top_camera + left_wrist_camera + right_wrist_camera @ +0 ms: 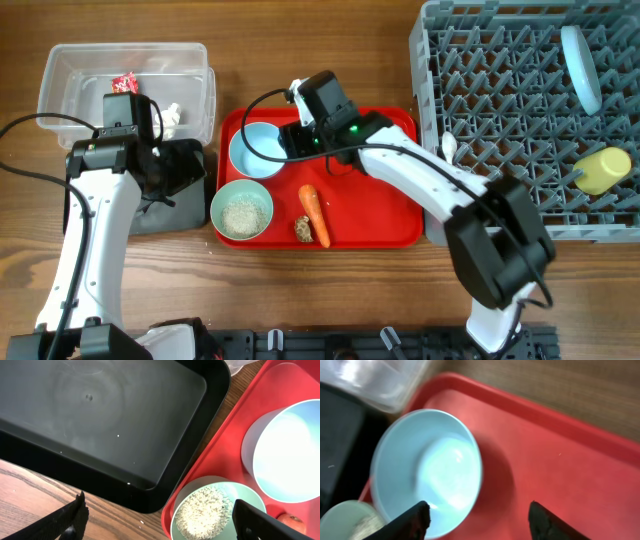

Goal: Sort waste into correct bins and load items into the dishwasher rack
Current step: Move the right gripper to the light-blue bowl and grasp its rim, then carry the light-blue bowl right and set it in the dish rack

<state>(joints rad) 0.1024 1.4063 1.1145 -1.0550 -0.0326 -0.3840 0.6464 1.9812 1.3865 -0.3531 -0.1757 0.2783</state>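
The pale blue bowl (255,150) and the mint green bowl (242,210) holding rice (202,512) sit on the left of the red tray (370,225). The carrot (314,213) and brown lump (303,230) lie beside them. My right gripper (480,520) is open and empty above the tray, straddling the blue bowl's (425,465) right rim. My left gripper (160,525) is open and empty over the black tray's (110,420) near corner, beside the green bowl. The clear tub (60,75) holds the wrapper (125,83) and tissue (172,115).
The grey dishwasher rack (500,100) stands at the right with the pale blue plate (580,65) and yellow cup (602,170) in it. A white spoon (447,148) lies at its left edge. Bare wooden table lies in front of the trays.
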